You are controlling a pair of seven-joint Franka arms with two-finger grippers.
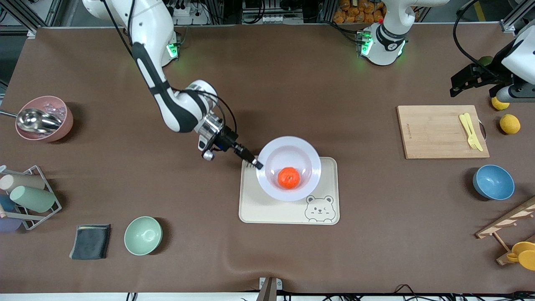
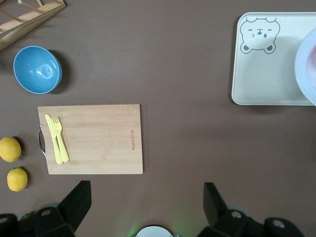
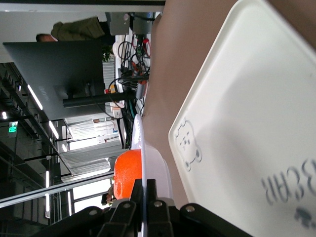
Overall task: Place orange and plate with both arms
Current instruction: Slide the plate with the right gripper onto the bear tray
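Plate (image 1: 310,156) — lavender-white, held in the air above the cream bear tray (image 1: 259,209) at mid-table, slightly overhanging the tray edge nearest the robots' bases. The right wrist view shows its rim edge-on and raised above the tray, so it is not yet down.

Orange (image 1: 289,177) — in the plate's sunken centre, free to roll.

Right gripper (image 1: 258,164) — fingers pinched on the plate's rim at the side toward the right arm's end of the table; the rim runs between them in the right wrist view.

Left gripper (image 2: 143,210) — fingers spread wide, holding nothing, up over the left arm's end of the table near the cutting board (image 1: 434,131); this arm waits.

Step in hand, as judged — setting the plate flat on the tray. Handling advice: lower the held rim slowly and level so the orange stays centred; release only once the rim is down; draw the fingers straight out, away from the plate, so as not to drag it.
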